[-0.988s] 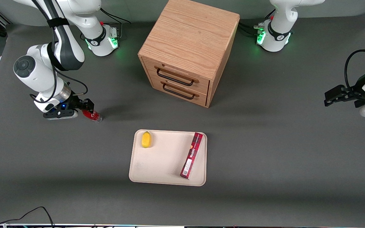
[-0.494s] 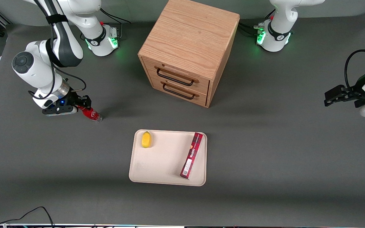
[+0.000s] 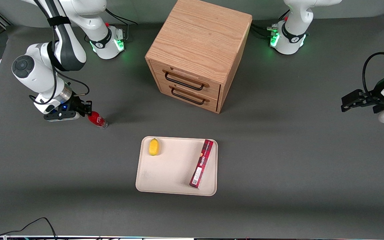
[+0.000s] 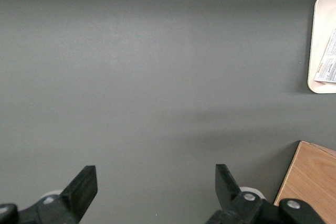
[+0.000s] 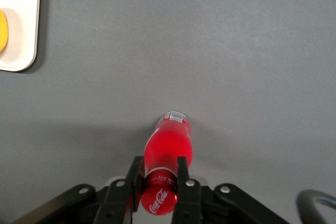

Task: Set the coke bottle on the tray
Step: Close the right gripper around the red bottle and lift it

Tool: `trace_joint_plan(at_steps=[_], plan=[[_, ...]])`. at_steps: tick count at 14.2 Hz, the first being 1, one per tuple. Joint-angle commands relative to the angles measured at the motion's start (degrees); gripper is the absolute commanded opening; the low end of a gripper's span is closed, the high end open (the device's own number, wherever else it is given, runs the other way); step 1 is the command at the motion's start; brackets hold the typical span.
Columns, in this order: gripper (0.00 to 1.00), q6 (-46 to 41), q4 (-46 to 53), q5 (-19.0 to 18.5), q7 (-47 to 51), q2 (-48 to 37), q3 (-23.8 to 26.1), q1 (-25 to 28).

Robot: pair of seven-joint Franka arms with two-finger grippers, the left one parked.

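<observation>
You see the pincer [image 5: 160, 179] clamped on the small red coke bottle's [image 3: 96, 119] neck | base on grey tabletop [image 3: 278, 160] | beige rectangular tray [image 3: 172, 173] well apart.

— Anything legible?
— White Coca-Cola script on the coke bottle [image 5: 168, 148], up by its cap, where the gripper [image 5: 159, 176] clamps it. In the front view that is at ten o'clock from the tray [image 3: 172, 173].
— And the red box [image 3: 202, 163] on the tray?
— White lettering along it and a pale printed label, neither readable.
</observation>
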Motion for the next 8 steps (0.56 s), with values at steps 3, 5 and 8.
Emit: trace_joint_plan(at_steps=[3,5,8], plan=[[0.00,-13.6,17.7,1.2,3.2,4.7,1.9,1.4],[0.00,-19.4,30.7,1.2,7.6,10.8,3.8,2.3],[0.00,-19.7,45.3,1.1,13.4,20.4,4.8,6.0]])
